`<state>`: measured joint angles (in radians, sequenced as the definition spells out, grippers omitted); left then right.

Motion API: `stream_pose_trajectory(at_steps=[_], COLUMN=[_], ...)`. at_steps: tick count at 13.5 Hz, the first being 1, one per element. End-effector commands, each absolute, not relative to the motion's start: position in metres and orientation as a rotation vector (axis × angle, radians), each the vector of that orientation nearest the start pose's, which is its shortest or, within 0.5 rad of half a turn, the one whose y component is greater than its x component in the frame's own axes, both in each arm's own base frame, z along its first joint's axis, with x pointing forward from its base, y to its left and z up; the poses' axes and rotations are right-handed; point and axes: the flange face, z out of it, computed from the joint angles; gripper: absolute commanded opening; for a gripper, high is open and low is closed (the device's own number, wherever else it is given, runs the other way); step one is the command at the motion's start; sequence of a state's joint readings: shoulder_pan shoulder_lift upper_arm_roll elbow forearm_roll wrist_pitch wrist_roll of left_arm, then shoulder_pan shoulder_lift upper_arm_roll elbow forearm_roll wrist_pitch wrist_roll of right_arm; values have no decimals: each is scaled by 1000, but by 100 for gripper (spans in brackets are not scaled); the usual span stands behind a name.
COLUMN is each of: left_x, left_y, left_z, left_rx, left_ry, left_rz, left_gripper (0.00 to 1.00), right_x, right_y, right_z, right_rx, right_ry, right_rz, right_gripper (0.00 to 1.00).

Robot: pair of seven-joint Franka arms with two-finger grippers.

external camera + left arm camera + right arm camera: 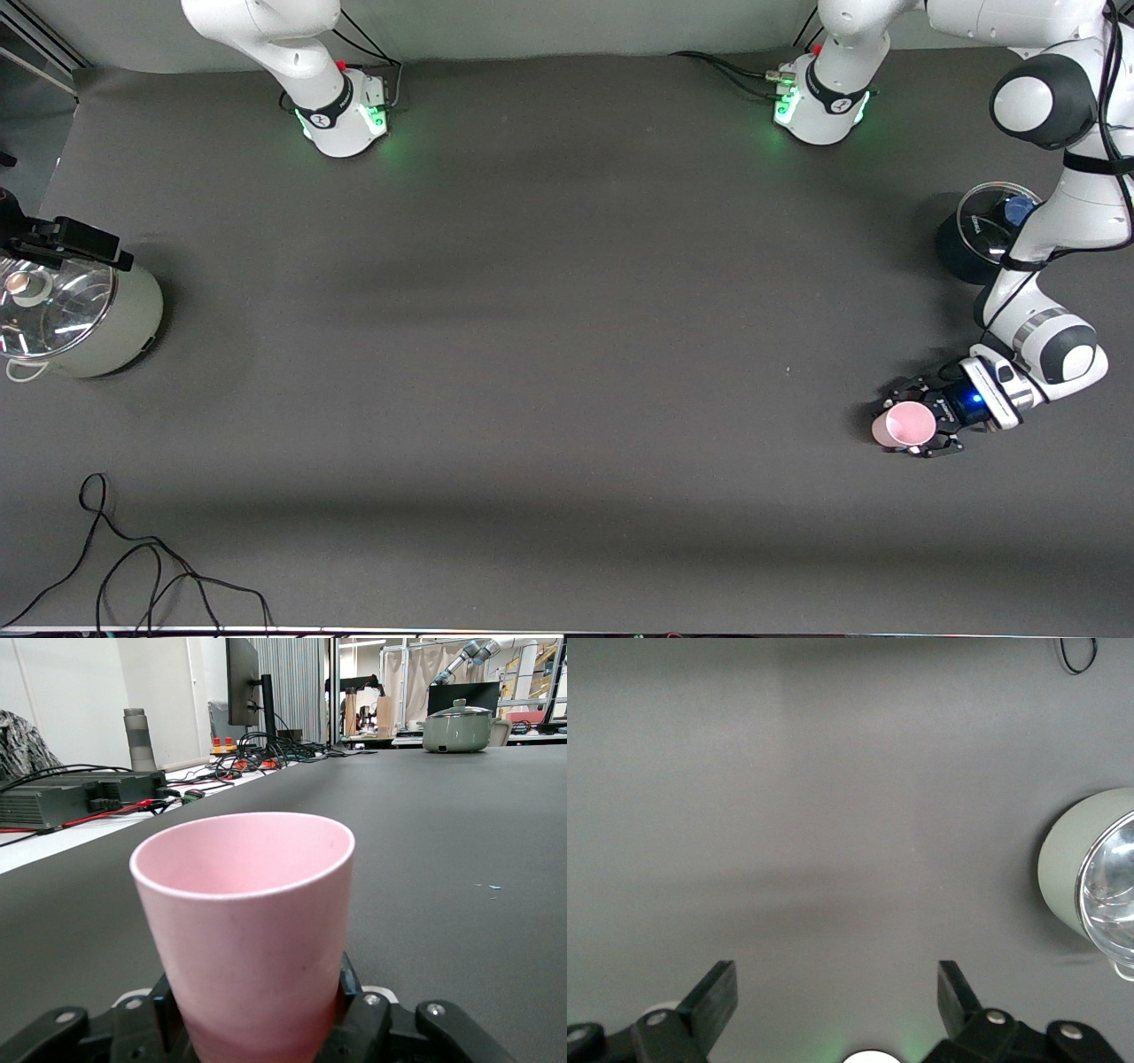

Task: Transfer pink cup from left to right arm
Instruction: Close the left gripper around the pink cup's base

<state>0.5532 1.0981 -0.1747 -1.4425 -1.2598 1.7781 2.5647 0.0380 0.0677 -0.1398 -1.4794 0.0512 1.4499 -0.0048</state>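
The pink cup (904,426) stands upright, mouth up, low at the table surface toward the left arm's end. My left gripper (909,423) reaches in sideways and is shut on it, one black finger pressed against each side of its lower wall. In the left wrist view the pink cup (248,912) fills the foreground, and the left gripper (257,1014) clamps its base. My right gripper (836,979) shows in the front view and the right wrist view. It hangs open over bare grey table with nothing between its fingers.
A pale green pot with a glass lid (97,323) sits at the right arm's end; the same green pot (1072,864) shows in the right wrist view. A black pot with a glass lid (970,244) stands beside the left arm. A black cable (133,567) lies near the front edge.
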Motion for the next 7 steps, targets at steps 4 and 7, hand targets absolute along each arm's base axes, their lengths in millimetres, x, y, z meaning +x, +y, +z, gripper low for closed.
stream_pose_trajectory(at_steps=[4, 7], left_x=[644, 659], left_y=[193, 196], left_z=[88, 141], left_rx=[1637, 1667], left_ry=[-1153, -1089], left_rz=[1357, 1306], left_gripper=[40, 34], right_x=[562, 561], right_y=[-50, -49], right_z=[623, 623], right_rx=[-3082, -3080], right_ry=[132, 129], right_rz=[150, 150], right_gripper=[100, 100])
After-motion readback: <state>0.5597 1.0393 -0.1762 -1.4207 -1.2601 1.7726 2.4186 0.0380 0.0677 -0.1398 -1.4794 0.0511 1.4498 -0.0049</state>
